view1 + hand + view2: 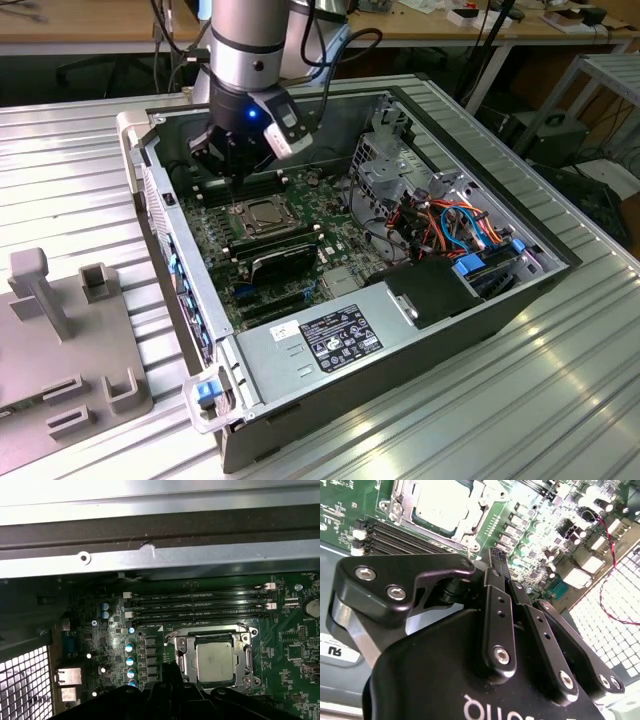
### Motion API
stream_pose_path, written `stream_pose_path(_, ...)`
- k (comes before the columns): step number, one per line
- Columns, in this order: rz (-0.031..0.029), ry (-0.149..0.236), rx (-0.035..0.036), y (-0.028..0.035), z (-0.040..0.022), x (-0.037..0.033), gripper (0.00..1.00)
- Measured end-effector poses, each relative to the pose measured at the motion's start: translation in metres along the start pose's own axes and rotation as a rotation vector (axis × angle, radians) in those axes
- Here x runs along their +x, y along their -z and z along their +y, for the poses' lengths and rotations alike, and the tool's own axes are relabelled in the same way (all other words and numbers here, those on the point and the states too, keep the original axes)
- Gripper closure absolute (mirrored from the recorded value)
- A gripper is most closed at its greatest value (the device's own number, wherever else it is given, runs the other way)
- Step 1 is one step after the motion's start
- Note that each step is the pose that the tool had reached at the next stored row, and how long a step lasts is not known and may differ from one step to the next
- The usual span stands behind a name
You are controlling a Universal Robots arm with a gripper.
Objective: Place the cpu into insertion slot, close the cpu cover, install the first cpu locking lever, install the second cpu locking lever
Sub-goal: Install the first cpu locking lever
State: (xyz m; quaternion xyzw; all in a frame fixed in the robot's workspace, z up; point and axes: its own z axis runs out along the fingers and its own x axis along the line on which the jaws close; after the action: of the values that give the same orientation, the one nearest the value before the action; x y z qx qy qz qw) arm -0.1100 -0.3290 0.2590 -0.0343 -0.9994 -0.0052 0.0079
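The cpu [215, 661] is seen seated in the insertion slot [252, 681]. Its dull metal top is framed by the window of the cpu cover [187, 647], which lies flat over it. Four long memory slots [200, 606] are ranged alongside the insertion slot, between it and the grey case wall [160, 560]. A row of capacitors [130, 661] is set near the insertion slot. The dark gripper [172, 674] is held just beside the insertion slot's rim, its jaws drawn together into one tip. A ventilation grille [25, 680] is seen well apart from the insertion slot, beyond the capacitors.
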Motion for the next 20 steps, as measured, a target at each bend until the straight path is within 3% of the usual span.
stream_pose_path(8, 0.0002, 0.017, 0.0003, -0.0004, 0.0007, 0.012, 0.89)
stream_pose_path(14, 0.0003, 0.034, 0.0006, -0.0008, 0.0175, 0.0136, 0.89)
stream_pose_path(16, 0.0003, 0.036, 0.0005, -0.0012, 0.0213, 0.0127, 0.89)
stream_pose_path(20, 0.0004, 0.038, 0.0007, -0.0019, 0.0242, 0.0014, 0.89)
